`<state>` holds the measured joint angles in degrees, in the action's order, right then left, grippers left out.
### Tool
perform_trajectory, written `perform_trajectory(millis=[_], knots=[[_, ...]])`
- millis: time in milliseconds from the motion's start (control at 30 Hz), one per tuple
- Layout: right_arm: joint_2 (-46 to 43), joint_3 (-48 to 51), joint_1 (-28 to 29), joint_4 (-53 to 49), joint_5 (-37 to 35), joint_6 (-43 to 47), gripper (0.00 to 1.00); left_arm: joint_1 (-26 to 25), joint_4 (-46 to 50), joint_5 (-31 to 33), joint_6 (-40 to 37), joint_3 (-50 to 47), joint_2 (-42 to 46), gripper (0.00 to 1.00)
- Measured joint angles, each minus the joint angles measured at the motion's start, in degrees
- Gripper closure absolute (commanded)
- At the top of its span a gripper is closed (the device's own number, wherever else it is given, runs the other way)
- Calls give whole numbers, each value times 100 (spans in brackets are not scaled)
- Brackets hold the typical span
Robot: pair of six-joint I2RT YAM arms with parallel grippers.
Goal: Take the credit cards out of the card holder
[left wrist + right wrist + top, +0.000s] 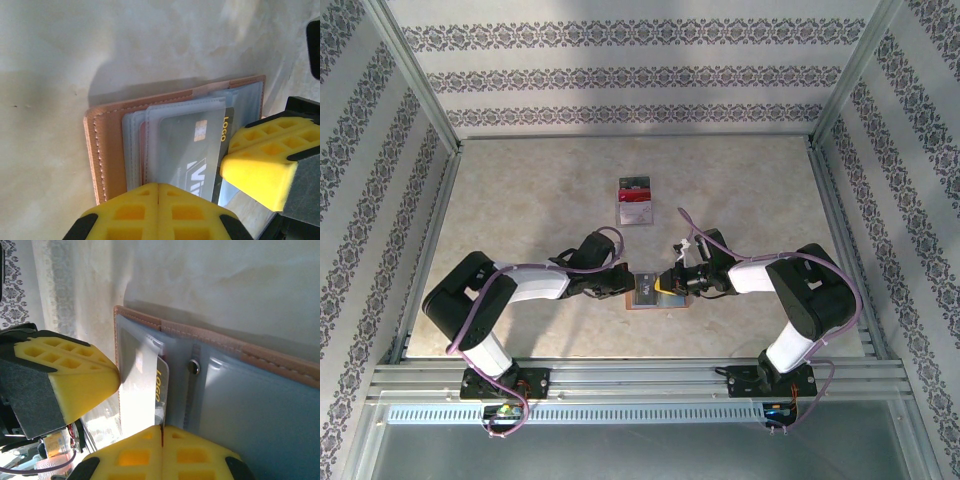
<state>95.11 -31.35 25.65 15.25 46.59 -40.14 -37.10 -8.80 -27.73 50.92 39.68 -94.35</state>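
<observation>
Two arms reach inward and meet over the holder (pixel 655 298), which lies open on the table (pixel 520 220) near its front edge, about midway between the bases. Farther back, well apart from it, we see a small stack (pixel 635 201) of red, white and dark pieces lying flat.

From the left wrist we see the left gripper (pixel 158 202) with its yellow pads pressed together, only a thin seam between them, right at the holder's near edge. Clear sleeves (pixel 135 145) fan out over the salmon, stitched cover. One sleeve holds a card (pixel 200 150) with a chip and a yellow "LOGO" along its end. Whether the left pads pinch a sleeve we cannot tell.

The right gripper (pixel 161 442) comes in from the opposite side, and its pads are pressed together too. From the right wrist, the card's "LOGO" end runs straight down to the seam between those pads. We cannot tell whether the card is actually pinched there or only touched. A metal stud (pixel 194 367) sits on the grey-blue inside, just beside the card. The card lies partly inside its sleeve, with its printed end showing past the sleeve's edge.
</observation>
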Motion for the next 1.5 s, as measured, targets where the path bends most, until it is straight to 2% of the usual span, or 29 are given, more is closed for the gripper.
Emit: perform_trajectory(millis=[1367,1400,1500], knots=[[-90,48,-120,-129,2,146,100,-2,103,79,-256,151,-162,100],[-90,48,-133,-129,4,146,98,-2,105,79,-256,151,-162,100],[-90,55,-157,-129,44,127,84,-2,105,79,-256,157,-164,100]])
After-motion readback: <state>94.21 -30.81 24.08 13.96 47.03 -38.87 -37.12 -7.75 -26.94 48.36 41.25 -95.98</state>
